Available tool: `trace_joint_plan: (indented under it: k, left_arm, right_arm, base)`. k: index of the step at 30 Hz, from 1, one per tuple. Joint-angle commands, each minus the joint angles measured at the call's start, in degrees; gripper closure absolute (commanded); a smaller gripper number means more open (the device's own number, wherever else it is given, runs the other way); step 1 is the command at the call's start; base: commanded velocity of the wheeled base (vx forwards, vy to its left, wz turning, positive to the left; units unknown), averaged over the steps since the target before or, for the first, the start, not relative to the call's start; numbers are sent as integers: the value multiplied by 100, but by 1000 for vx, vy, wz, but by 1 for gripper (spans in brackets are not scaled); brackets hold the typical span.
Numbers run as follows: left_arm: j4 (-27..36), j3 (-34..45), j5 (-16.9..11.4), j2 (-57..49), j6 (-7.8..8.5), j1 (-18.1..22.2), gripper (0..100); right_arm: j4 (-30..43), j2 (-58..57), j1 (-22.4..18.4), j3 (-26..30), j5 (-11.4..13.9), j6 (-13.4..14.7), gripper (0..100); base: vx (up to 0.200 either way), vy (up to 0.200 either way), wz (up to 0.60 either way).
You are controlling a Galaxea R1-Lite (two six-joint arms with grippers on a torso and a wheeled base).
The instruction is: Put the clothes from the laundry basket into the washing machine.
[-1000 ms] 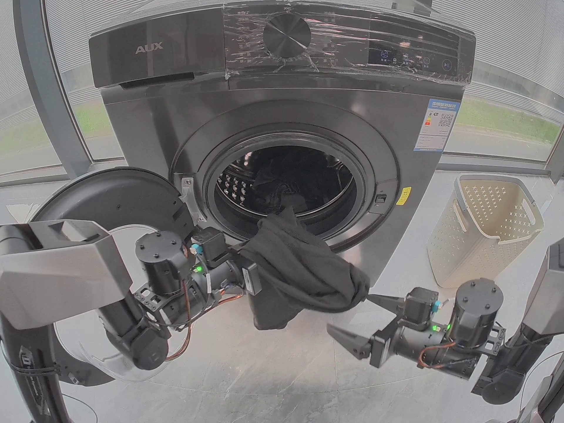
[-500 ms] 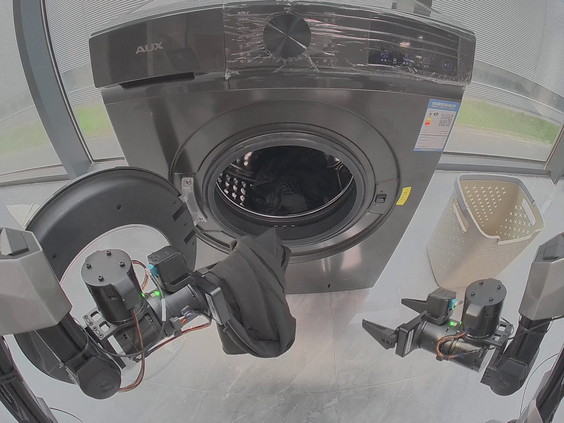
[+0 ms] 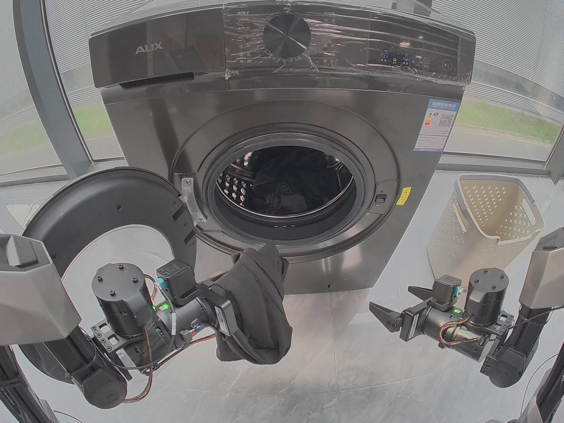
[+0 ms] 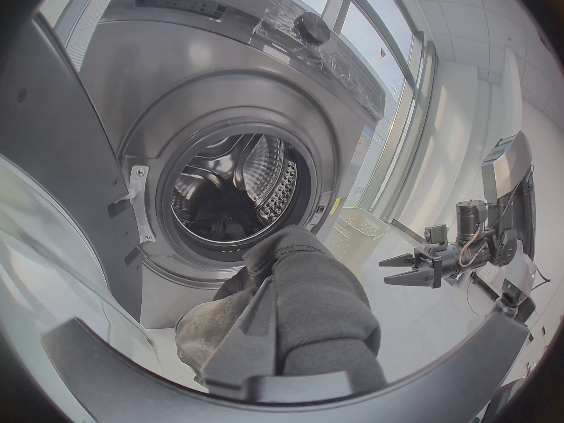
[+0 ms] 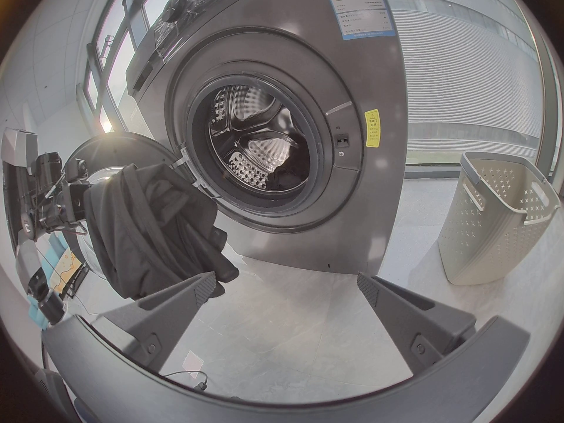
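Left pincer (image 3: 238, 319) clamps a black cloth garment (image 3: 258, 306) — the open-doored grey metal washing machine (image 3: 153, 124) just beyond. Right pincer (image 3: 390, 299) gapes wide, empty; the cream perforated laundry basket (image 3: 487, 224) stands behind it.

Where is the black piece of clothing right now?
In the head view, the black garment hangs bunched in the left gripper, on the robot's left. It is just below the washing machine's round opening, not inside the drum.
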Motion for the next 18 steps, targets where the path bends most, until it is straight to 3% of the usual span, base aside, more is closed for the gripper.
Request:
trace_joint_plan:
  k: [1,5,11,18]
  left_arm:
    - [-25,-28,123,320,25,-55,100]
    - [-25,-107,413,451,25,-222,100]
    - [-25,-98,475,522,25,-345,100]
    - [-25,-116,475,504,34,-380,100]
  right_arm:
    - [-3,3,38,-33,0,-1,0]
    - [-3,20,47,-33,0,-1,0]
    - [-3,38,56,-24,0,-1,0]
    - [-3,20,82,-16,-9,-1,0]
  base:
    - [200,0,0]
    - [50,0,0]
    - [0,0,0]
    - [200,0,0]
